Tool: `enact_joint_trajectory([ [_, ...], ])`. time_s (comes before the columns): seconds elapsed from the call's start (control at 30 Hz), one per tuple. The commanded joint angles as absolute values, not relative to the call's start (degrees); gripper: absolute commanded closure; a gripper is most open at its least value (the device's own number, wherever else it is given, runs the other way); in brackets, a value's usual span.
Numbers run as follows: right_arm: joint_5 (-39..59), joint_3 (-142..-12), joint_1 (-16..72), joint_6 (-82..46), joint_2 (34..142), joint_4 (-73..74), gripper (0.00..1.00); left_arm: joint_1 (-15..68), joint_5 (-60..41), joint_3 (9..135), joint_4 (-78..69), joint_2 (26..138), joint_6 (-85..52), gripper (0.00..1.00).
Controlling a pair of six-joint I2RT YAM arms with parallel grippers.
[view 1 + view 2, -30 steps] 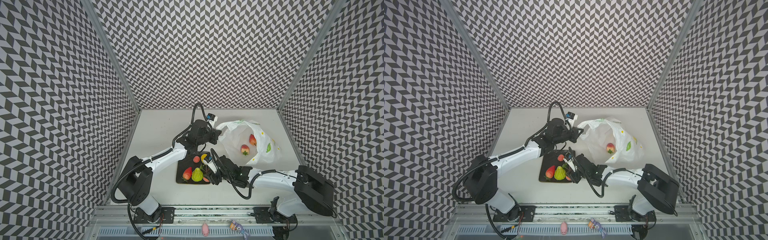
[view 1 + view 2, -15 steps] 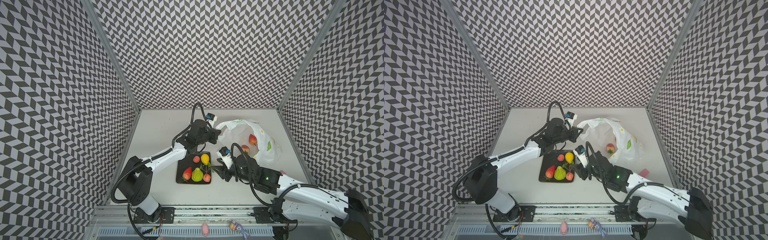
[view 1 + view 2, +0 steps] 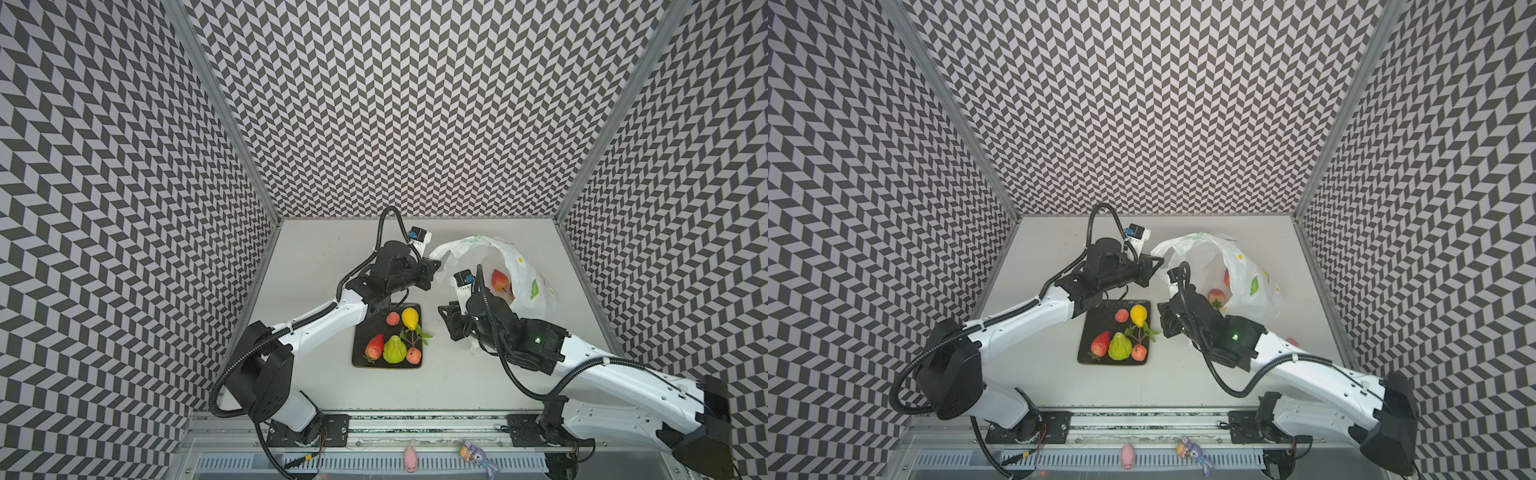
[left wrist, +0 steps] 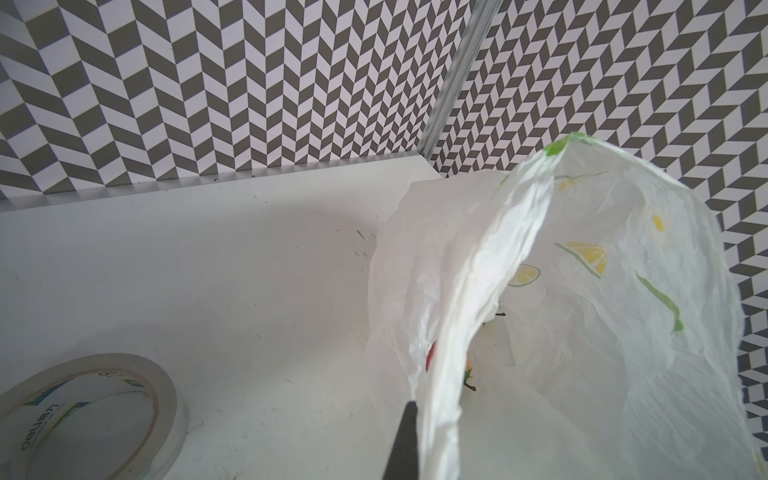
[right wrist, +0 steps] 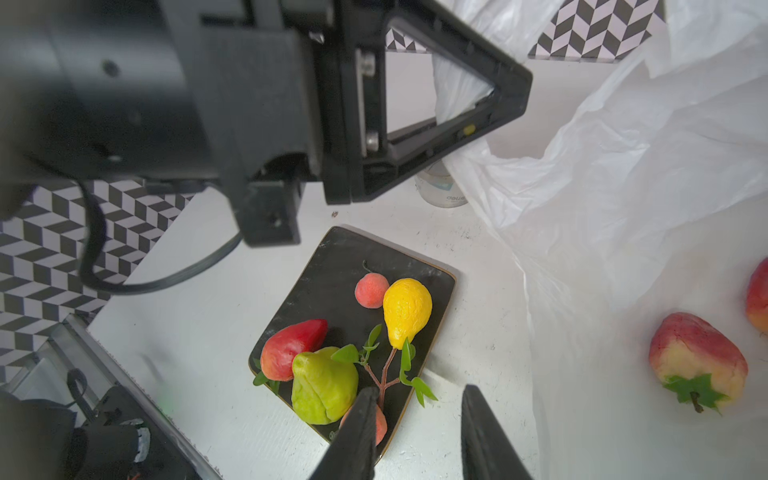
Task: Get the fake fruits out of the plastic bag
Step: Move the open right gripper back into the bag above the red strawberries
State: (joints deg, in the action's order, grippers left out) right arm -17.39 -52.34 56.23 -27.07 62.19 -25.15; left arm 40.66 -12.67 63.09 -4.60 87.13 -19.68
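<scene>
Right gripper [image 5: 417, 434] first: partway spread, nothing between the fingers [image 5: 357, 432], just air. Hanging over the bare strip of table [image 3: 440, 374] between the black tray [image 5: 328, 266] and the mouth of the plastic bag [image 3: 525, 266], one finger lined up over the tray's near corner in the right wrist view. Left gripper [image 3: 432, 267] clamped tight on the bag's rim, holding that edge up, mouth gaping toward the right arm.

Room-wise: plenty of open white table left of the tray and toward the front rail. Tighter on the bag side, with the bag bulging near the right-hand wall and the left arm's wrist parked right above the tray's far edge. Tape roll [image 4: 83, 415] sitting beside the bag, under the left gripper, so not totally free there either.

Fake fruits [image 5: 405, 309] split into two lots. Five on the tray: yellow one, green pear-ish one [image 3: 394, 349], red strawberry [image 3: 375, 347], two little pink-orange ones, plus a leafy twig poking off the tray edge toward the right gripper. Two more strawberries [image 5: 698, 359] lying inside the bag on its lower wall, near the right gripper on its bag side, not touching it. Same two visible through the bag mouth in the top right view.
</scene>
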Motion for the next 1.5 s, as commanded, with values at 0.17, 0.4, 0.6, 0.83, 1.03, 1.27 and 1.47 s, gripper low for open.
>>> enact_joint_trajectory([
  [0.17,-24.96,-56.90,52.64,-32.61,62.11,-33.38,0.66,42.82,-11.35,60.22,-4.99,83.60,-21.16,1.00],
  [0.4,-31.65,-55.60,46.79,-32.34,68.81,-38.90,0.68,44.82,-9.93,57.94,-5.27,81.06,-22.32,1.00],
  [0.6,-31.48,-52.10,40.70,-33.25,73.23,-34.51,0.64,45.66,-8.73,57.41,-4.91,78.42,-22.30,1.00],
  [0.83,-25.02,-50.22,34.71,-31.23,78.89,-26.02,0.44,47.67,-7.38,54.43,-5.62,76.10,-22.05,1.00],
  [1.03,-19.12,-50.35,29.62,-29.37,83.52,-20.79,0.34,48.73,-7.37,51.21,-6.86,74.98,-22.32,1.00],
  [1.27,-15.93,-50.34,26.44,-27.31,88.55,-20.54,0.29,49.05,-7.80,50.71,-6.07,74.38,-22.00,1.00],
  [1.47,-15.68,-48.87,24.96,-27.35,90.60,-20.29,0.28,49.04,-8.17,50.95,-6.59,74.78,-21.81,1.00],
])
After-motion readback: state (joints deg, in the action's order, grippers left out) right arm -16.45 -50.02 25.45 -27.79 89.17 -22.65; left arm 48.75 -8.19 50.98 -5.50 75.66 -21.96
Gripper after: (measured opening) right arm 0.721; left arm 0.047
